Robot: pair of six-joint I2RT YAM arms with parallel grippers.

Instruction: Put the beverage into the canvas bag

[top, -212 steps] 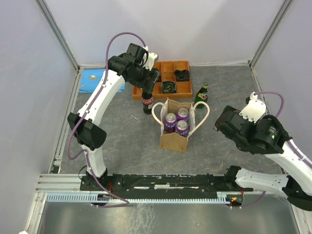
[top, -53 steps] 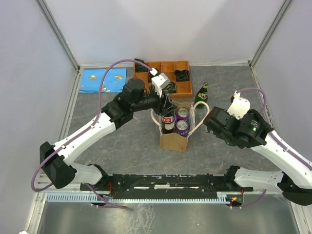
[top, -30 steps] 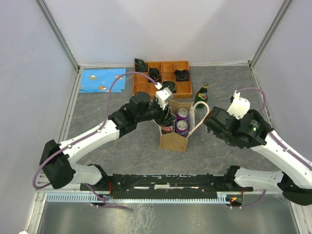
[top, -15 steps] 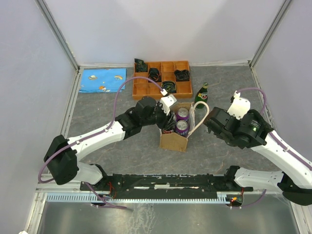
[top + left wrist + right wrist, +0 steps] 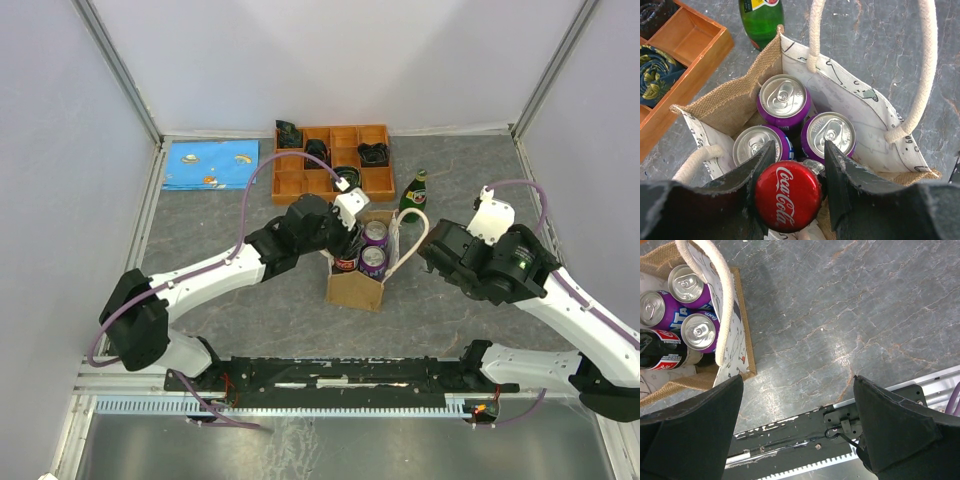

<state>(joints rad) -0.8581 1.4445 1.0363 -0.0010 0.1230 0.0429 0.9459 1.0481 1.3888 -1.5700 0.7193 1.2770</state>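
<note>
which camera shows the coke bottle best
Left wrist: the coke bottle shows its red cap large, clamped in the left gripper. Right wrist shows only its labelled side at the frame edge; top external mostly hides it behind that gripper.

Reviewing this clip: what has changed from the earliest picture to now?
The left gripper carried the Coca-Cola bottle from the table left of the canvas bag rightward and lowered it into the bag, next to three purple cans; it still clamps the bottle's top. The right gripper, open, edged toward the bag early on. The bag, green bottle and wooden tray stayed put.
</note>
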